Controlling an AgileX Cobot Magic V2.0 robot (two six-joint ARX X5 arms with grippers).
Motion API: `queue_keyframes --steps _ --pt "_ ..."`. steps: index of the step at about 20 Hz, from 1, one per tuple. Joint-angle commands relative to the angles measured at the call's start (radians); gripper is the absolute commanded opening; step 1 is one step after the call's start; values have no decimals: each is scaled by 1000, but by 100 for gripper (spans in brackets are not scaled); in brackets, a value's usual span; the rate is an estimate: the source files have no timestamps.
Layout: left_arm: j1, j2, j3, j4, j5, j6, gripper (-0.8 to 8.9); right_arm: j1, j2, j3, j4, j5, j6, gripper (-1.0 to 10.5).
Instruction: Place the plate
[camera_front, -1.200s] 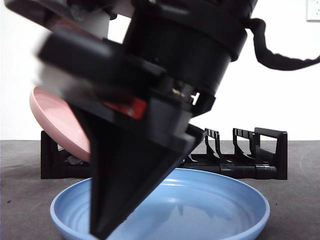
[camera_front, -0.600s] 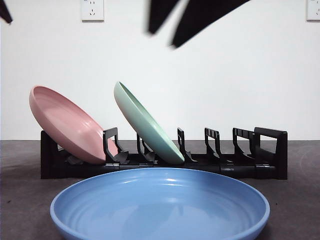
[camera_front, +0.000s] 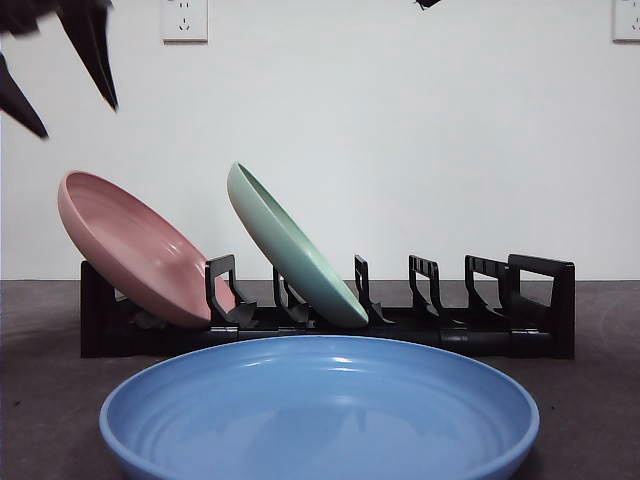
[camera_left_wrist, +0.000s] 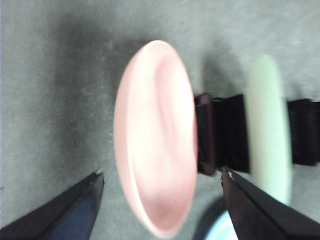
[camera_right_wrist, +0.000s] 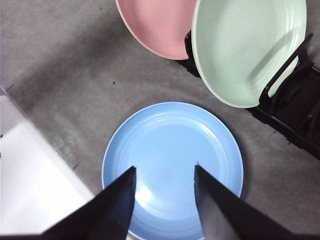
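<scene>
A blue plate (camera_front: 320, 410) lies flat on the table in front of a black rack (camera_front: 500, 325). A pink plate (camera_front: 140, 250) and a green plate (camera_front: 295, 250) lean in the rack's slots. My left gripper (camera_front: 78, 118) hangs open and empty high above the pink plate (camera_left_wrist: 155, 135), with the green plate (camera_left_wrist: 267, 125) beside it in the left wrist view. My right gripper (camera_right_wrist: 164, 169) is open and empty high above the blue plate (camera_right_wrist: 172, 145); only a black tip (camera_front: 428, 3) of it shows in the front view.
Several rack slots to the right of the green plate (camera_right_wrist: 245, 50) are unoccupied. A white surface (camera_right_wrist: 30, 175) borders the grey table beside the blue plate. Wall sockets (camera_front: 185, 18) sit on the white wall behind.
The big dark gripper that filled the front view has risen out of the top. The green plate it hid now shows leaning in the rack. The left gripper has come in at the top left.
</scene>
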Motion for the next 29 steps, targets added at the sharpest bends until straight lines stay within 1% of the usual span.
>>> queue_keyframes --steps 1,4,6,7,8,9,11,14,17,21,23,26,27,29 --pt "-2 89 50 1 -9 -4 362 10 9 20 3 1 18 184" --pt "-2 156 56 6 -58 6 362 10 9 20 3 1 18 184" --pt "-2 183 56 8 -67 10 361 10 9 20 3 1 18 184" --pt "-2 190 56 11 -68 17 333 10 9 20 3 2 18 184" --pt "-2 194 56 18 -68 26 281 10 9 20 3 5 18 184" --pt "-2 195 56 27 -68 30 208 10 9 20 3 10 17 184" --pt "-2 195 56 35 -68 31 116 10 9 20 3 27 17 184" --pt "-2 195 56 31 -68 31 108 10 9 20 3 29 17 184" --pt "0 195 57 33 -68 46 15 10 9 20 0 29 17 184" --pt "15 193 76 10 -79 60 16 10 9 20 -36 39 17 184" --pt "22 192 116 -27 -89 78 16 10 9 20 -56 61 17 184" --pt "27 192 229 -115 -196 140 16 10 9 20 -84 99 22 184" --pt "33 192 263 -144 -220 151 16 9 8 20 -93 117 34 184" --pt "50 190 352 -229 -229 169 16 8 8 20 -106 178 37 184"
